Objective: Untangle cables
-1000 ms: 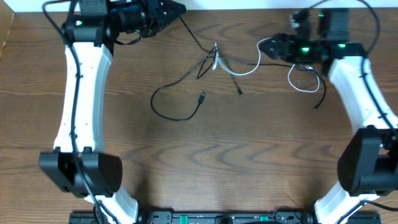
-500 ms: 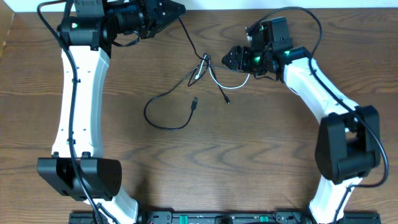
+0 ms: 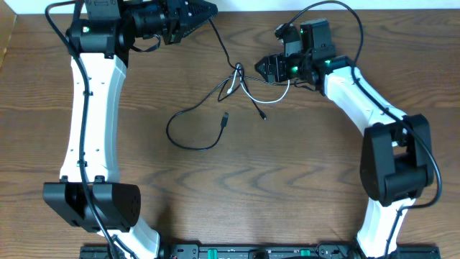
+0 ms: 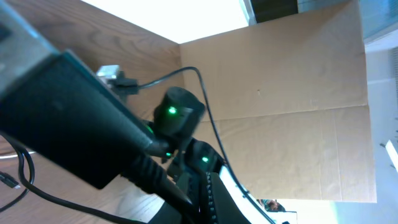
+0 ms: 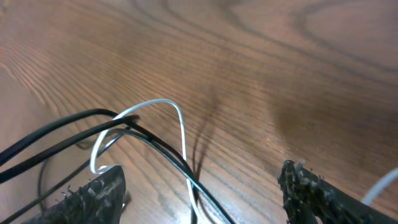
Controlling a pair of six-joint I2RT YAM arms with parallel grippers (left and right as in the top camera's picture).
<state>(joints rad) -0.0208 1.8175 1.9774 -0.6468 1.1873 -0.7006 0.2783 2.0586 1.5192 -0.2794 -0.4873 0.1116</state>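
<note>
The black cable (image 3: pixel 223 45) runs from my left gripper (image 3: pixel 210 11) at the table's back edge down to a knot (image 3: pixel 238 70), then on to a wide loop and a plug end (image 3: pixel 225 118). The left gripper looks shut on that cable; in the left wrist view its dark fingers (image 4: pixel 155 174) come together. The white cable (image 3: pixel 273 98) curves from the knot toward my right gripper (image 3: pixel 261 66). The right gripper (image 5: pixel 199 199) is open, low over the wood. The white cable (image 5: pixel 181 124) and black strands (image 5: pixel 62 127) lie beyond its fingertips, untouched.
The wooden table (image 3: pixel 287 187) ends at a white strip along the back. The right arm's own thick black wire (image 3: pixel 327 6) loops above its wrist. A cardboard wall (image 4: pixel 280 81) stands at the table's right side. The black loop lies left of centre.
My right arm has swung left from the right side to the knot, and the cables have shifted slightly left. The left gripper has stayed put.
</note>
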